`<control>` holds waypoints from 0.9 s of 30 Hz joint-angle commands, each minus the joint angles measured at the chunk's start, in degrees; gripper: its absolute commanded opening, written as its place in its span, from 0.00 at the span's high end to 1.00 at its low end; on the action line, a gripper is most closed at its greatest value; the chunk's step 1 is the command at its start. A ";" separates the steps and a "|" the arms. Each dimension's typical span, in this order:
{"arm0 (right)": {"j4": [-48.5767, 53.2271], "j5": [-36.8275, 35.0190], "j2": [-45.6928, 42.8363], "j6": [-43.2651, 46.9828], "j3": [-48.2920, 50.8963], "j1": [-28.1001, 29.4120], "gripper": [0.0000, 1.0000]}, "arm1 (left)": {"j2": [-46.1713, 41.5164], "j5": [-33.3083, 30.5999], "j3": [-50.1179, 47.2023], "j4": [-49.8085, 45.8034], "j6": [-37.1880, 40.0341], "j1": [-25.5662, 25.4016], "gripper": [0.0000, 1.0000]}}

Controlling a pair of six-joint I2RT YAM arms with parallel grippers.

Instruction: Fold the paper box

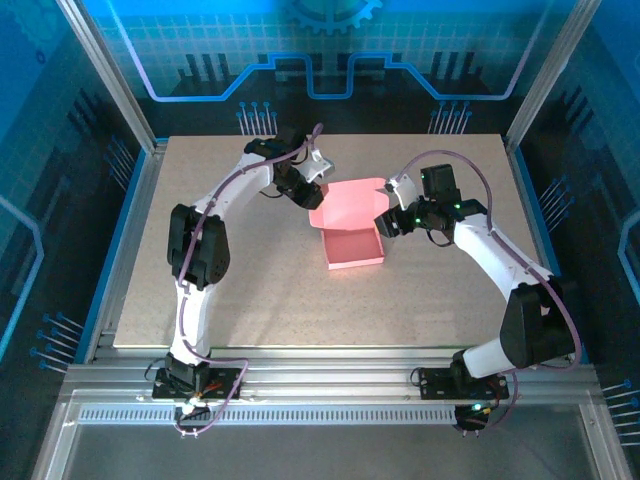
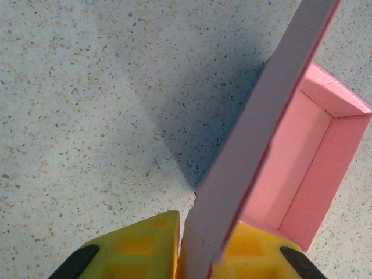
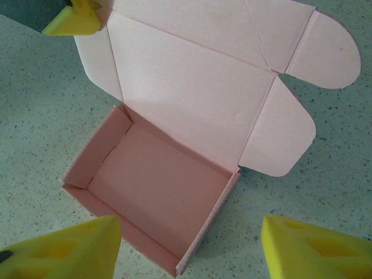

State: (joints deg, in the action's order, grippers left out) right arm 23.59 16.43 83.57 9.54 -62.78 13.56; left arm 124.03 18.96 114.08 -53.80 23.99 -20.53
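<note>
Pink thin-card paper box sits mid-way across the speckled beige bench, between the arms. Its tray is already formed, with four walls up. The lid is open and its rounded side tabs are unfolded, so closing and tucking remain, I judge. Fingers of the left gripper pinch the lid's edge; those of the right gripper are spread apart at the box's right side. No writing or brand is legible.
</note>
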 commanded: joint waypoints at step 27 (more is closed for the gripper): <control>12.27 -4.75 13.49 10.14 -19.52 0.99 0.43 | -1.84 6.40 -1.54 -4.88 17.76 -0.73 1.00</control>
State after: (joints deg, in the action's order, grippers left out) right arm 31.18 9.30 95.09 15.68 -79.59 13.61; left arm 123.72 23.05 113.51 -55.11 37.23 -20.80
